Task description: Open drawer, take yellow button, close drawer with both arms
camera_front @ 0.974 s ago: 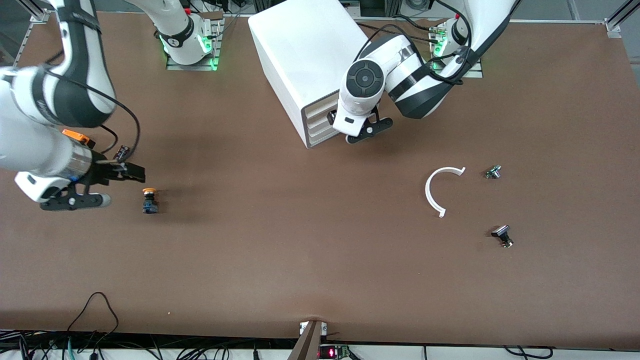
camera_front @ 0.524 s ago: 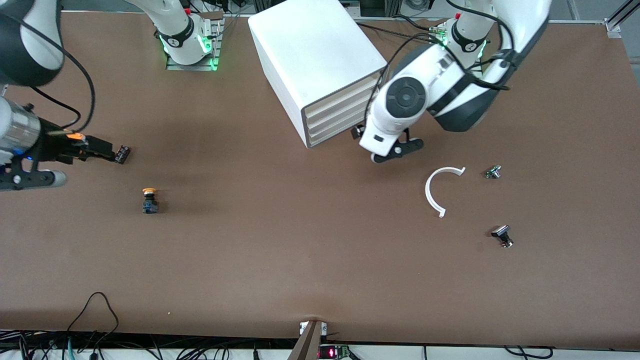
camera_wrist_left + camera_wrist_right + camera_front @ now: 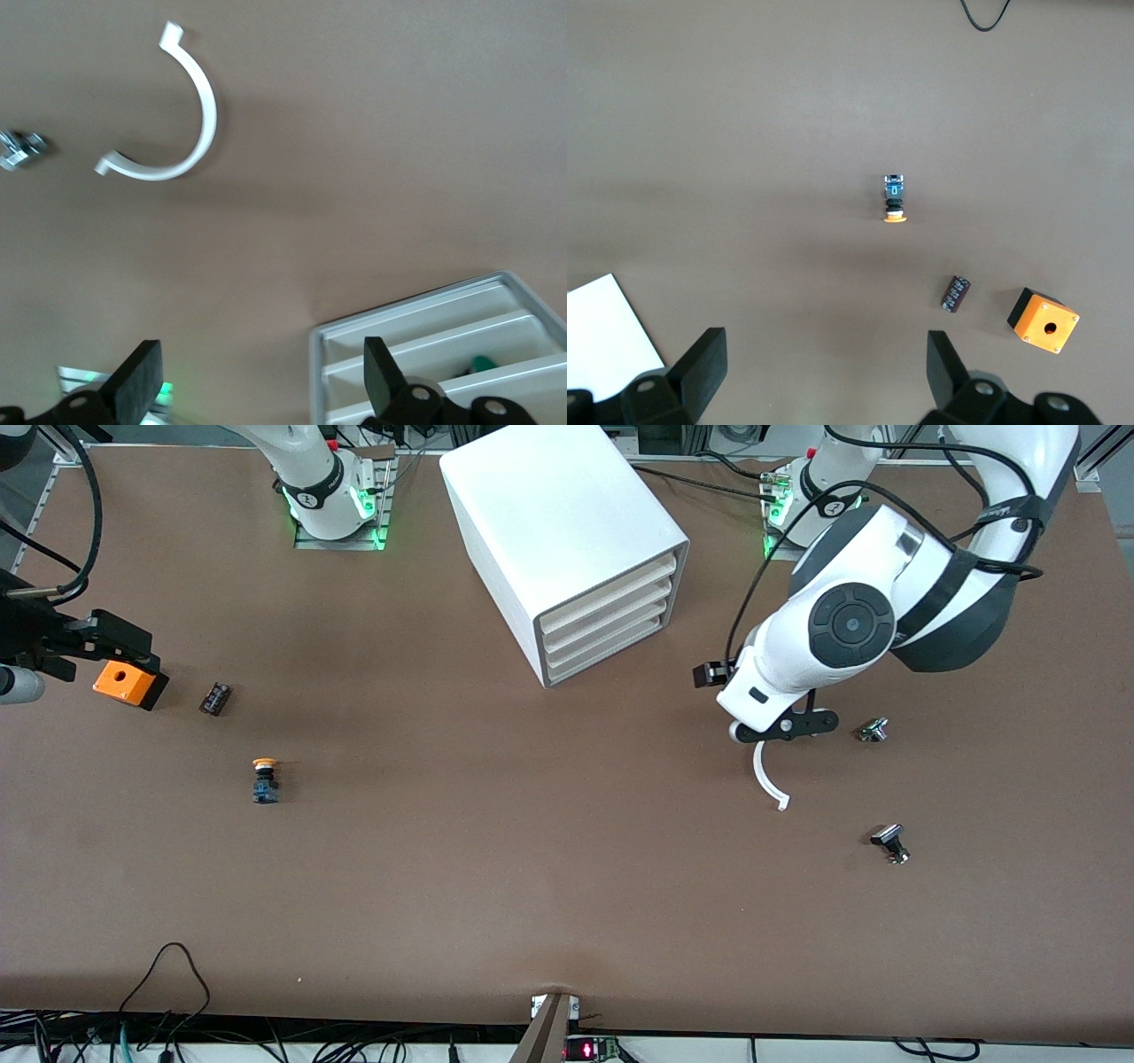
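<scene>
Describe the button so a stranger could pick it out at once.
Start at the big white drawer cabinet, then go toward the right arm's end of the table and nearer the front camera. The tiny push button lies there alone; only it pairs a round orange-yellow cap with a black-and-blue body.

Matt brown table (image 3: 532, 850), smooth white plastic cabinet (image 3: 549, 522) (drawer (image 3: 611, 607) fronts cream), glossy white arms (image 3: 850, 620).

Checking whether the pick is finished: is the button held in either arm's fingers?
No. The button stands alone on the table, with the right gripper and left gripper both open and empty.
</scene>
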`<action>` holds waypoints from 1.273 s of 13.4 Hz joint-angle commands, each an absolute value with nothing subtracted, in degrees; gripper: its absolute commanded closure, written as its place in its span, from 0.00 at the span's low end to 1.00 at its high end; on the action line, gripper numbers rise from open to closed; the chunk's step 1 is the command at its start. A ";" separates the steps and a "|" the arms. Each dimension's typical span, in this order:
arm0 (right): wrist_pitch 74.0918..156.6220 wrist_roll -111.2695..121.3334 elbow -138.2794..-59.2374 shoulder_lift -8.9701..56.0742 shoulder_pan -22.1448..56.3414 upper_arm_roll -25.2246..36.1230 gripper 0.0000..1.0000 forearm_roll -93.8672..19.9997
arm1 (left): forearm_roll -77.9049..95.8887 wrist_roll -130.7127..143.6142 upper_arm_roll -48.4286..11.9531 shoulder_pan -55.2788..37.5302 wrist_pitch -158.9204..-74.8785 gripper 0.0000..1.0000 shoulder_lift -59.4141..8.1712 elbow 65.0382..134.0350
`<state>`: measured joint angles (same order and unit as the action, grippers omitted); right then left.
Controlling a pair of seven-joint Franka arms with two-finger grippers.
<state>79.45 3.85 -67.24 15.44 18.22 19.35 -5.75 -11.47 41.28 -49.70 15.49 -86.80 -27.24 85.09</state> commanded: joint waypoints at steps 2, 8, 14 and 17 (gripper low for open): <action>77.61 -4.10 -65.57 14.15 4.00 1.65 0.00 -4.23 | -9.78 26.52 -39.87 11.80 -84.81 0.00 -19.81 85.42; 76.73 -5.71 -65.57 11.78 -6.94 -13.36 0.00 0.08 | -1.76 3.79 -13.29 0.79 -85.34 0.00 -8.98 89.20; 76.36 -9.40 -73.70 1.25 -6.59 -13.19 0.00 0.53 | -2.55 0.96 -5.10 -2.81 -88.42 0.00 1.31 92.81; 86.72 -9.32 -89.77 -7.71 -5.98 -12.22 0.00 0.35 | -1.41 0.62 2.07 -6.74 -88.68 0.00 1.49 94.47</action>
